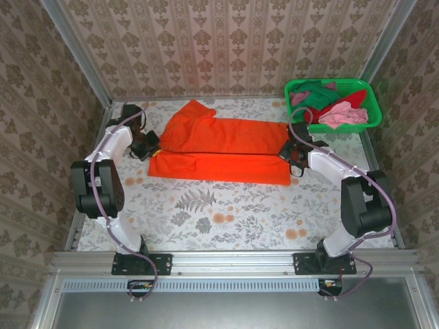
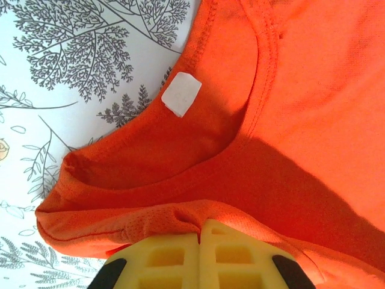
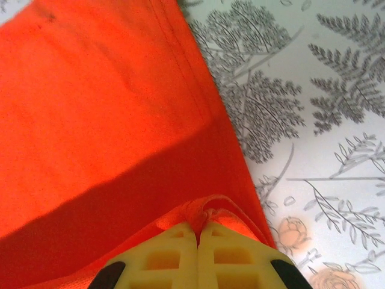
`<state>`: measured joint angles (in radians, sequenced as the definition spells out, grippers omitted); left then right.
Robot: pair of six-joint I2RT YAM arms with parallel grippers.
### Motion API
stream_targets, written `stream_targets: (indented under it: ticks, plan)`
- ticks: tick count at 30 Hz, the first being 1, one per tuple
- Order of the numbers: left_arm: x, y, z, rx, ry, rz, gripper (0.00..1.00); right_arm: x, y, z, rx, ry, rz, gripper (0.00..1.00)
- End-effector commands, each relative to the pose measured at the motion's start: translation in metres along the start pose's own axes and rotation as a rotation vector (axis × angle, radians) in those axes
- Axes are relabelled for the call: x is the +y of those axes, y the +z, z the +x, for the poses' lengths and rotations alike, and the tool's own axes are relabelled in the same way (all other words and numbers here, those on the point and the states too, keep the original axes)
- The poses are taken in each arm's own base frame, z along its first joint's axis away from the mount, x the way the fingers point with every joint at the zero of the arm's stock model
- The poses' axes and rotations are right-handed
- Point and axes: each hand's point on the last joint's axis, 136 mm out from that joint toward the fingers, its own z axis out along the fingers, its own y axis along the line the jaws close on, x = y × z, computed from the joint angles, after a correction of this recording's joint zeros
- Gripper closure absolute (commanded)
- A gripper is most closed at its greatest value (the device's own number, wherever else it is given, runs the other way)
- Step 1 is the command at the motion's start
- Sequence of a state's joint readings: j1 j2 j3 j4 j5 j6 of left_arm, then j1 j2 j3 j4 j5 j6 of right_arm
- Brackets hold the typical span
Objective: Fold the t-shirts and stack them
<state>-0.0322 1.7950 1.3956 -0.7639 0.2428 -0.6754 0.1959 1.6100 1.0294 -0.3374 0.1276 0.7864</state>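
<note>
A bright orange t-shirt (image 1: 219, 147) lies stretched across the table's far half, folded lengthwise into a long strip. My left gripper (image 1: 149, 145) is shut on its left end, pinching a fold of orange cloth (image 2: 180, 214) just below the collar with its white tag (image 2: 181, 94). My right gripper (image 1: 291, 152) is shut on the right end, where the hem (image 3: 207, 214) bunches between the yellow fingertips. More t-shirts, pink (image 1: 341, 115), red (image 1: 354, 100) and dark green (image 1: 317, 92), sit heaped in the basket.
A green plastic mesh basket (image 1: 374, 110) stands at the far right corner. The floral tablecloth (image 1: 226, 212) is bare in front of the orange shirt. Patterned walls close in the back and both sides.
</note>
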Motion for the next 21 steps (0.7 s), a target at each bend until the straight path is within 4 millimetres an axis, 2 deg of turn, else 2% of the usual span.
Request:
stream_targets:
  ticks: [1,14,21]
  plan:
    - [-0.005,0.001,-0.011,-0.016,0.028,-0.006,1.0,0.006,0.006,-0.013,-0.02,-0.011,0.003,1.0]
    - [-0.019,0.01,-0.027,-0.012,0.035,0.011,1.0,0.009,0.025,-0.01,0.013,-0.01,0.018,1.0]
    - [-0.024,0.023,-0.028,0.006,0.042,0.014,1.0,0.007,0.031,-0.006,0.03,-0.014,0.03,1.0]
